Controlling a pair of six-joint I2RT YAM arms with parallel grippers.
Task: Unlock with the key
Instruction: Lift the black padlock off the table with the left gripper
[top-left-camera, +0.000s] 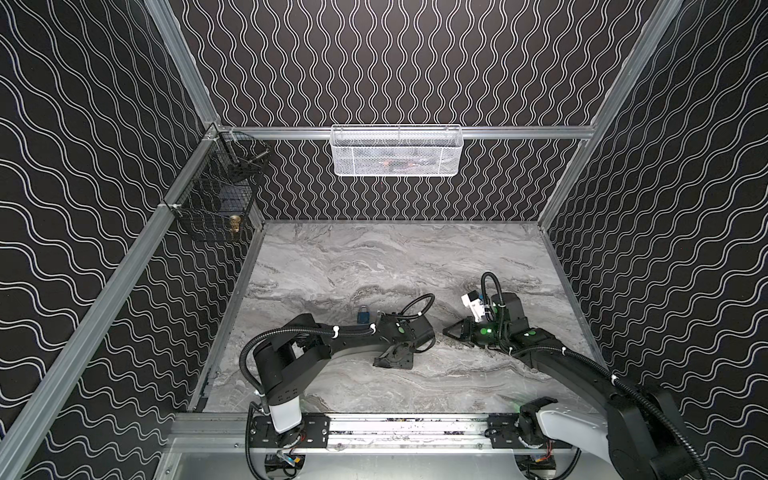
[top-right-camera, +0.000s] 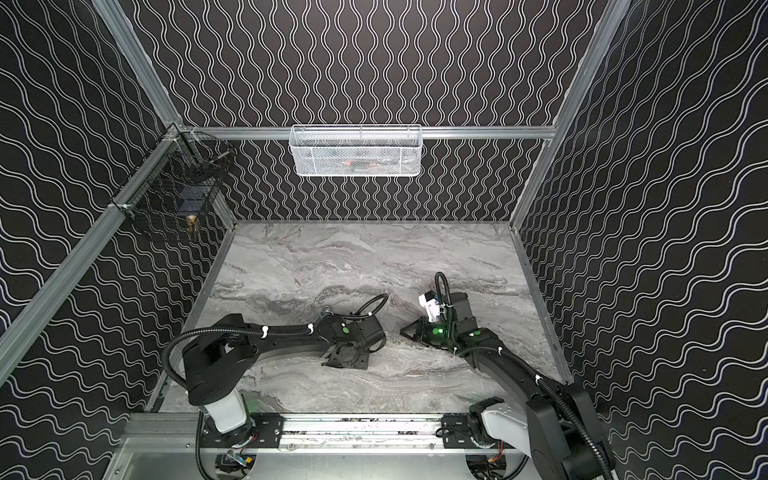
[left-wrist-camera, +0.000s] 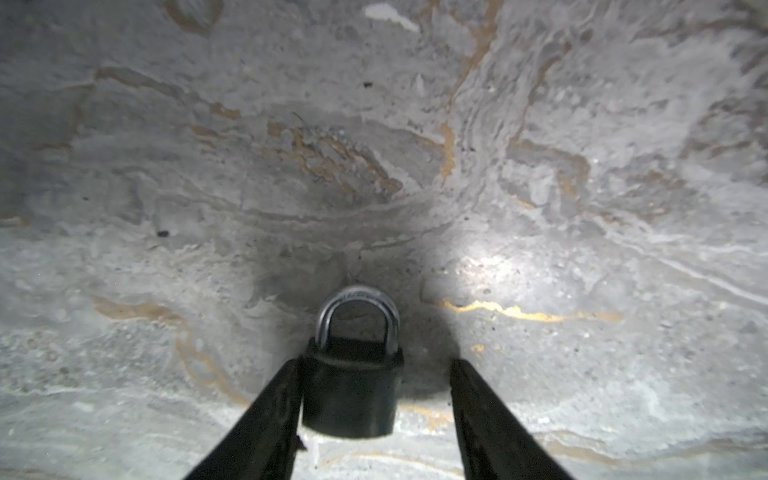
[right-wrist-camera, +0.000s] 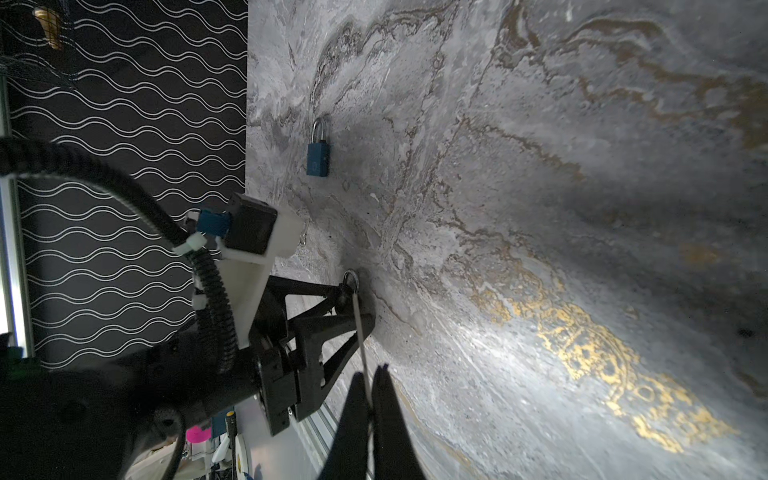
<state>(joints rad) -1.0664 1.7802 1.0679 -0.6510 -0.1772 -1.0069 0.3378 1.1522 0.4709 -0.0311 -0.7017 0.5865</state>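
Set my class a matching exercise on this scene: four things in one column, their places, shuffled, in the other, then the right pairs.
Things
1. blue padlock
2. dark padlock
3. key
4. white basket

Places
A. pinched in the shut right jaws
B. hung on the back rail
C. between the open left jaws
D. lying free on the table

Pairs: 1-D, 2-C, 3-A, 4-B
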